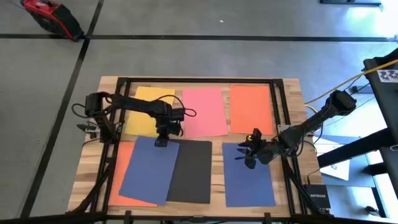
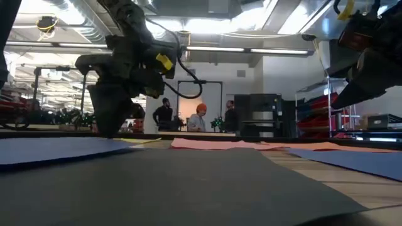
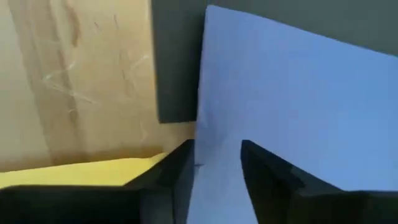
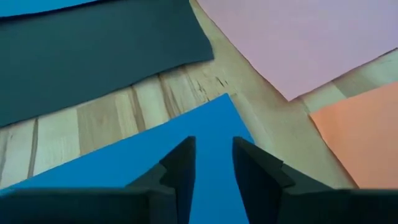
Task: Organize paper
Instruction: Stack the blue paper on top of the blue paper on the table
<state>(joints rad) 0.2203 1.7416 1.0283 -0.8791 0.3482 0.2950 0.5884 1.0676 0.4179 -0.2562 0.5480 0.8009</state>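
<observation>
The left hand (image 1: 161,142) is open at the top edge of a blue sheet (image 1: 149,169) lying over the black sheet (image 1: 191,171). The right hand (image 1: 249,157), fingers slightly apart, hovers over another blue sheet (image 1: 247,177) at 4 o'clock on the table (image 1: 292,93). Bare wood shows between them.
</observation>
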